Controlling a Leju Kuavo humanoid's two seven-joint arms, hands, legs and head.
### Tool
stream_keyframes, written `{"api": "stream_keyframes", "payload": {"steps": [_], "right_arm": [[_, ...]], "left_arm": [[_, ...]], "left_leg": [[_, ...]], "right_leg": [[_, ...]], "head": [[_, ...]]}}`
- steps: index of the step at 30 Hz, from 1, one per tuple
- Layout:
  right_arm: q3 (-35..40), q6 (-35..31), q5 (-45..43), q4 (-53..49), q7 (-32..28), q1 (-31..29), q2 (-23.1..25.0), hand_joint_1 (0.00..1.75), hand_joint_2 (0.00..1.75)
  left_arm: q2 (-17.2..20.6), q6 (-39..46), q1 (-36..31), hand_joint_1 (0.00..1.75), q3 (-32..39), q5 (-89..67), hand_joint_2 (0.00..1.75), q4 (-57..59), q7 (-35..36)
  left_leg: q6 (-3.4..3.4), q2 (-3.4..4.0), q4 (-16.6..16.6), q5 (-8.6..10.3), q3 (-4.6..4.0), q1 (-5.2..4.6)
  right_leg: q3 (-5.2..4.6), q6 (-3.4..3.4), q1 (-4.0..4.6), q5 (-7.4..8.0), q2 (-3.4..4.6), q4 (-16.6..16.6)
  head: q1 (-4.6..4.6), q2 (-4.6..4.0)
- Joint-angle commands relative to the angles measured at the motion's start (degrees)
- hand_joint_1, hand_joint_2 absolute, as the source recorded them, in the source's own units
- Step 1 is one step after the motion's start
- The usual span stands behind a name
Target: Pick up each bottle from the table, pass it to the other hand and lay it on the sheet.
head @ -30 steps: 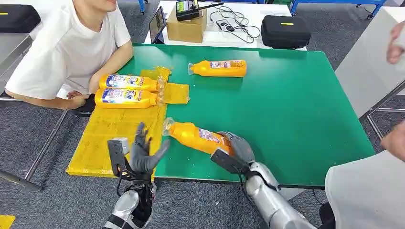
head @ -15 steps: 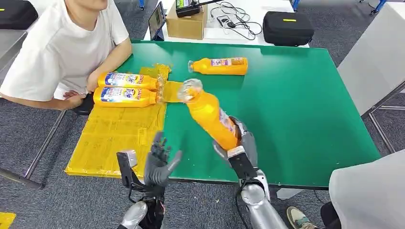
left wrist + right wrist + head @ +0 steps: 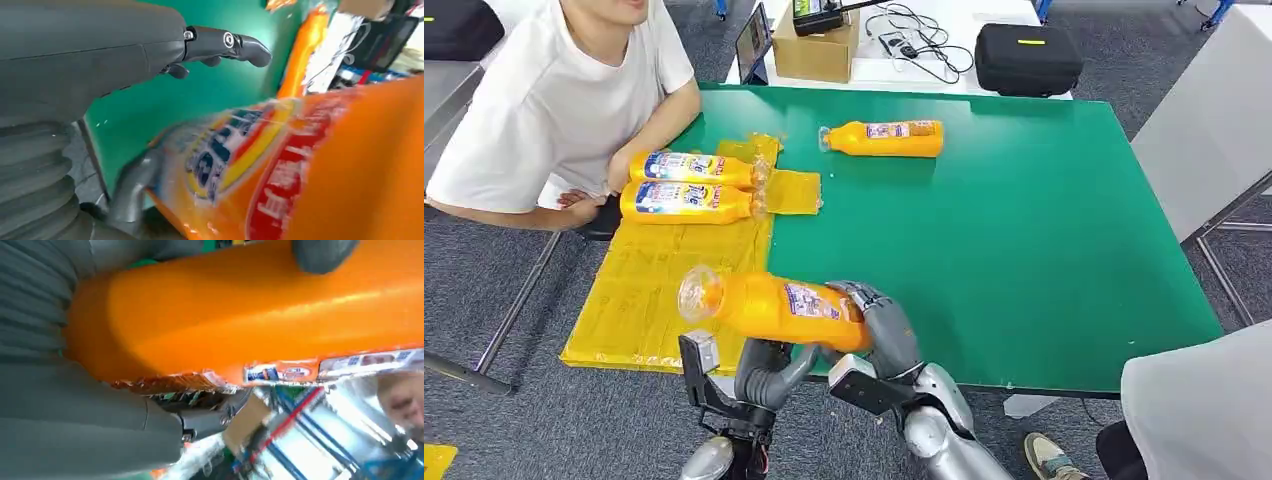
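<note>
From the head view, four orange plastic bottles are counted: two labelled ones [image 3: 686,185] laid side by side on the crinkled yellow sheet [image 3: 669,270], one [image 3: 884,138] lying alone on the smooth green table [image 3: 1024,230], and a held bottle [image 3: 769,308] carried level above the table's near edge, its base gripped by the right hand [image 3: 879,325] while the left hand [image 3: 769,372] is seen spread beneath it. In the left wrist view, the glossy labelled bottle is seen close, blurred, with dark fingers [image 3: 227,42] extended apart and off it. In the right wrist view, the smooth rounded orange body is clasped by grey fingers [image 3: 320,252].
</note>
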Motion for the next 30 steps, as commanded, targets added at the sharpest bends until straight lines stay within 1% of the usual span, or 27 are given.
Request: {"api": "stream_keyframes", "payload": {"steps": [1,4,6,7,8,9,10,11,12,13,15,16,17,18,19,20,21,22,23,25,26,28,29,30], "right_arm": [[6.1,1.7,0.2,5.8,0.3,-3.0,-2.2,1.75,1.75],[8.5,4.8,1.1,7.9,0.7,-4.7,-2.7,1.75,1.75],[9.7,6.3,1.4,8.5,0.5,-5.4,-2.9,1.75,1.75],[10.3,7.1,1.5,8.6,0.3,-5.7,-2.8,1.75,1.75],[10.8,8.0,1.3,8.7,0.1,-5.8,-2.7,1.75,1.75],[10.8,8.5,0.9,8.9,0.0,-5.8,-2.6,1.75,1.75],[11.0,9.0,0.5,9.3,0.1,-5.9,-2.2,1.75,1.75],[11.1,9.5,0.2,9.8,0.6,-6.3,-1.8,1.75,1.75],[11.0,10.7,-0.4,10.3,1.5,-6.6,-1.5,1.64,1.75],[11.0,11.1,-0.5,10.3,1.8,-7.1,-1.2,1.64,1.75],[11.0,11.1,-0.5,10.3,1.8,-7.1,-1.2,1.64,1.75],[11.0,11.1,-0.5,10.3,1.8,-7.1,-1.2,1.64,1.75],[11.4,12.3,-0.9,10.4,2.0,-7.7,-1.4,0.09,1.75],[11.0,13.1,-1.9,10.3,2.0,-7.9,-1.3,0.0,1.75],[11.3,14.6,-2.3,10.3,2.1,-8.4,-1.4,0.0,1.75],[11.4,14.9,-2.4,10.2,1.9,-8.4,-1.5,0.0,1.75],[11.5,15.3,-2.6,10.2,1.7,-8.2,-1.8,0.0,0.0],[11.4,16.1,-3.3,10.1,1.0,-7.7,-1.7,0.0,0.0],[11.3,16.1,-3.4,10.0,0.8,-7.5,-1.7,0.0,0.0],[11.0,15.5,-3.6,9.1,0.8,-6.4,-1.7,0.0,0.0],[11.0,15.5,-3.6,9.1,0.8,-6.4,-1.7,0.0,0.0],[11.0,15.4,-3.5,8.9,0.8,-6.2,-1.8,0.0,0.0],[11.0,15.4,-3.5,8.9,0.8,-6.2,-1.8,0.0,0.0],[10.6,14.2,-3.0,8.3,1.1,-5.7,-2.0,0.0,0.0]], "left_arm": [[0.9,0.0,-0.7,0.0,2.3,-0.5,1.75,0.2,-0.8],[0.2,1.4,-1.4,0.0,3.7,-0.9,1.75,1.5,-1.3],[-0.3,0.5,-1.9,0.0,5.2,1.1,1.75,2.0,-0.9],[-0.6,-1.3,-2.0,0.0,6.0,3.0,1.75,2.0,-0.3],[-0.8,-4.4,-1.9,0.4,6.7,7.0,1.75,2.1,2.6],[-0.6,-6.0,-1.9,1.75,6.8,8.4,1.75,2.1,3.6],[-0.7,-8.3,-1.6,1.75,7.2,10.2,1.75,2.3,4.4],[-0.7,-10.7,-1.4,1.75,7.5,12.0,1.75,2.4,5.1],[-0.6,-11.6,-1.3,1.75,7.5,12.3,1.75,2.3,4.8],[-0.6,-11.7,-1.2,1.75,7.5,12.4,1.75,2.3,4.8],[-0.6,-11.7,-1.2,1.75,7.5,12.4,1.75,2.3,4.8],[-0.6,-11.7,-1.2,1.75,7.5,12.4,1.75,2.3,4.8],[-0.5,-13.6,-1.1,1.75,7.4,12.9,1.75,1.9,4.6],[-0.4,-15.0,-1.0,1.75,7.3,12.9,1.75,1.4,4.1],[-0.3,-16.4,-0.9,1.75,7.0,12.9,1.75,0.8,3.9],[-1.6,-16.9,-0.3,1.75,7.9,12.9,1.75,0.2,3.3],[-2.4,-17.4,0.6,1.75,7.9,12.1,1.75,-1.1,3.2],[-1.7,-18.7,0.9,1.75,6.7,11.4,1.75,-2.4,4.2],[-1.1,-19.3,0.8,1.75,6.5,11.6,1.75,-2.3,4.1],[-0.4,-21.0,0.9,1.75,7.4,13.2,1.75,-2.1,3.8],[-0.4,-21.0,0.9,1.75,7.4,13.2,1.75,-2.1,3.8],[-0.3,-21.2,1.0,1.75,7.5,13.3,1.75,-2.2,3.8],[-0.3,-21.2,1.0,1.75,7.5,13.3,1.75,-2.2,3.8],[-0.4,-21.3,1.3,1.75,7.6,13.4,1.75,-2.5,3.9]], "left_leg": [[-0.05,0.03,-0.1,-0.07,0.26,0.03],[-0.05,0.01,-0.1,-0.08,0.27,0.04],[-0.05,0.07,-0.1,-0.07,0.26,0.03],[-0.04,0.05,-0.1,-0.05,0.21,0.03],[-0.06,0.04,-0.1,-0.08,0.33,0.06],[-0.05,0.02,-0.1,-0.05,0.24,0.04],[-0.04,0.0,-0.1,-0.03,0.18,0.03],[-0.06,-0.01,-0.1,-0.06,0.29,0.06],[-0.05,0.01,-0.1,-0.04,0.22,0.02],[-0.06,0.0,-0.1,-0.07,0.31,0.05],[-0.04,0.07,-0.1,-0.03,0.13,0.03],[-0.07,0.06,-0.1,-0.1,0.3,0.04],[-0.05,-0.02,-0.1,-0.04,0.2,0.03],[-0.07,-0.01,-0.1,-0.11,0.33,0.06],[-0.06,-0.03,-0.1,-0.08,0.29,0.05],[-0.04,0.01,0.0,-0.04,0.16,0.02],[-0.06,0.06,0.0,-0.09,0.24,0.05],[-0.03,0.03,0.0,-0.07,0.15,0.02],[-0.05,0.02,0.0,-0.13,0.3,0.05],[-0.03,-0.02,0.0,-0.06,0.12,0.04],[-0.05,-0.04,0.0,-0.1,0.26,0.06],[-0.04,-0.06,0.0,-0.05,0.16,0.03],[-0.07,-0.08,0.0,-0.1,0.3,0.05],[-0.06,-0.07,0.0,-0.09,0.24,0.06]], "right_leg": [[0.26,-0.1,0.05,-0.07,-0.04,-0.1],[0.27,-0.1,0.05,-0.08,-0.05,-0.1],[0.25,-0.09,0.05,-0.05,-0.01,-0.1],[0.21,-0.08,0.05,-0.04,-0.02,-0.1],[0.34,-0.13,0.08,-0.08,-0.06,-0.1],[0.24,-0.11,0.07,-0.06,-0.07,-0.1],[0.17,-0.08,0.04,-0.04,-0.07,-0.1],[0.3,-0.12,0.08,-0.08,-0.11,-0.1],[0.21,-0.09,0.04,-0.05,-0.06,-0.1],[0.31,-0.12,0.08,-0.09,-0.09,-0.1],[0.11,-0.07,0.04,-0.02,0.0,-0.1],[0.29,-0.13,0.07,-0.1,-0.05,-0.1],[0.19,-0.1,0.05,-0.07,-0.11,-0.1],[0.33,-0.14,0.09,-0.14,-0.12,-0.1],[0.28,-0.12,0.08,-0.11,-0.12,-0.1],[0.13,-0.08,0.03,-0.06,-0.06,0.0],[0.21,-0.11,0.07,-0.08,-0.02,0.0],[0.13,-0.08,0.04,-0.07,-0.05,0.0],[0.3,-0.12,0.08,-0.13,-0.09,0.0],[0.12,-0.07,0.06,-0.07,-0.09,0.0],[0.28,-0.11,0.08,-0.12,-0.13,-0.1],[0.16,-0.08,0.05,-0.09,-0.13,-0.1],[0.31,-0.13,0.07,-0.15,-0.18,-0.1],[0.25,-0.12,0.08,-0.13,-0.16,-0.1]], "head": [[0.02,0.0],[0.02,0.0],[0.0,0.0],[0.02,0.0],[0.02,0.0],[0.02,0.0],[0.0,0.0],[0.02,0.0],[0.0,0.0],[0.02,0.0],[0.02,0.0],[0.0,0.0],[0.0,0.0],[0.0,0.0],[0.02,0.0],[0.02,0.0],[0.0,0.0],[0.0,0.0],[0.02,0.0],[0.02,0.0],[0.02,0.0],[0.02,0.0],[0.0,0.0],[0.02,0.0]]}}
